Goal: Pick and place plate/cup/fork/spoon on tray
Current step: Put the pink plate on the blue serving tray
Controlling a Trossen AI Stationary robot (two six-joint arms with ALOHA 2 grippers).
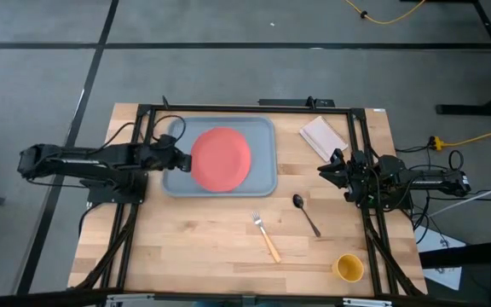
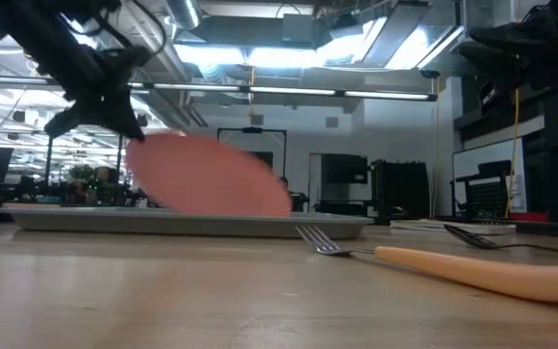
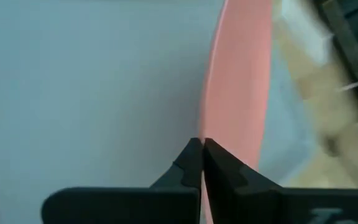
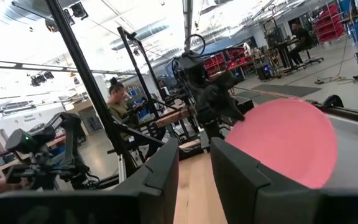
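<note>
On the bench (image 1: 186, 239) there is 1 tray (image 1: 262, 175), 1 plate (image 1: 222, 159), 1 fork (image 1: 266, 237), 1 spoon (image 1: 306, 213), 1 cup (image 1: 349, 268) and 1 white napkin (image 1: 323, 137). The tray holds only the plate, tilted, its far edge down on the tray. The left pincer (image 1: 180, 156) is clamped on the plate's raised rim. The right pincer (image 1: 326, 169) hangs narrowly parted above the bench beside the napkin. Fork, spoon and cup lie on bare wood, well apart from the tray.

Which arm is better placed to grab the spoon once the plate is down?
The right. Its claw waits open near the spoon, while the left claw is shut on the tilted plate over the tray.
</note>
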